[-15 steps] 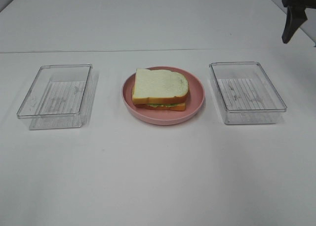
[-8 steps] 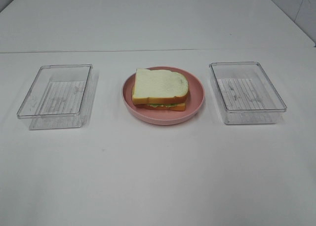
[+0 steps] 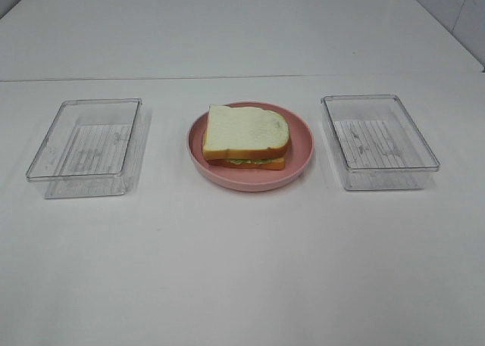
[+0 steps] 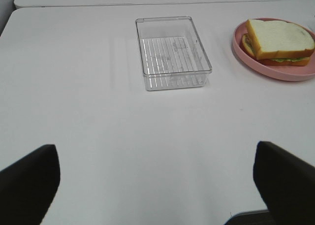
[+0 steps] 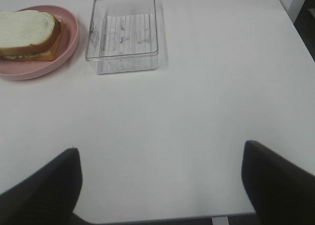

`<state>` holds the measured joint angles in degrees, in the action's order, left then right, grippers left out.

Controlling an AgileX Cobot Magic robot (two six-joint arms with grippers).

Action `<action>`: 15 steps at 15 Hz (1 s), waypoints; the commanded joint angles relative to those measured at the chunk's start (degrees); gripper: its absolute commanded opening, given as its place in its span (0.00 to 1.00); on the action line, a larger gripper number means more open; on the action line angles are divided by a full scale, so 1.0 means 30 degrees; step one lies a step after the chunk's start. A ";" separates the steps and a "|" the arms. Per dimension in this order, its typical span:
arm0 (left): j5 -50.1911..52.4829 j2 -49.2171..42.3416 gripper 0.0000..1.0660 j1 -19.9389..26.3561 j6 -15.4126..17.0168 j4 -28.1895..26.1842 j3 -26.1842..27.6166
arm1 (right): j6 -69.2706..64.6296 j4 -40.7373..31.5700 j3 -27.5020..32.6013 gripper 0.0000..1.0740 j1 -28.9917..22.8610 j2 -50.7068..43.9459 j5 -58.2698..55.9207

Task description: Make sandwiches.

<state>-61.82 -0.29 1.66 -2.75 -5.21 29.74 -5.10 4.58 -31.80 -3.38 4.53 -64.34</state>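
Exterior high shows you the stacked toy sandwich (image 3: 246,140) of white bread and green lettuce on the round pink plate (image 3: 300,153) at frame centre, between two clear plastic trays (image 3: 85,147) on the white desk (image 3: 242,270). Your left pincer (image 4: 157,180) and right pincer (image 5: 160,178) are both spread wide, holding nothing.

Smooth plastic and matt foam-like toy food on a white tabletop (image 3: 242,270).

The tabletop looks smooth with a faint sheen. Both trays (image 3: 85,145) (image 3: 379,140) are clear glossy plastic with ribbed, scuffed floors. The pink plate (image 3: 300,153) has a smooth satin finish. The sandwich (image 3: 246,136) bread looks matt and softly textured. Dark fingers (image 4: 29,178) (image 5: 278,178) look matt.
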 commanded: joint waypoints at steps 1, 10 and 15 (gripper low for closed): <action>0.0172 -0.0382 0.94 0.0076 0.0134 -0.0325 -0.0057 | -0.0019 0.0134 0.1471 0.79 0.0019 -0.2235 -0.0191; 0.0172 -0.0382 0.94 0.0076 0.0134 -0.0382 -0.0057 | 0.0038 0.0076 0.1891 0.79 0.0000 -0.2024 0.0325; 0.0172 -0.0306 0.94 0.0076 0.0134 -0.0382 -0.0057 | -0.0172 -0.0401 0.1891 0.79 0.0057 -0.2158 0.0325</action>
<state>-61.82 -0.29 1.66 -2.75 -5.61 29.74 -5.16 3.55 -26.30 -3.38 -0.23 -63.71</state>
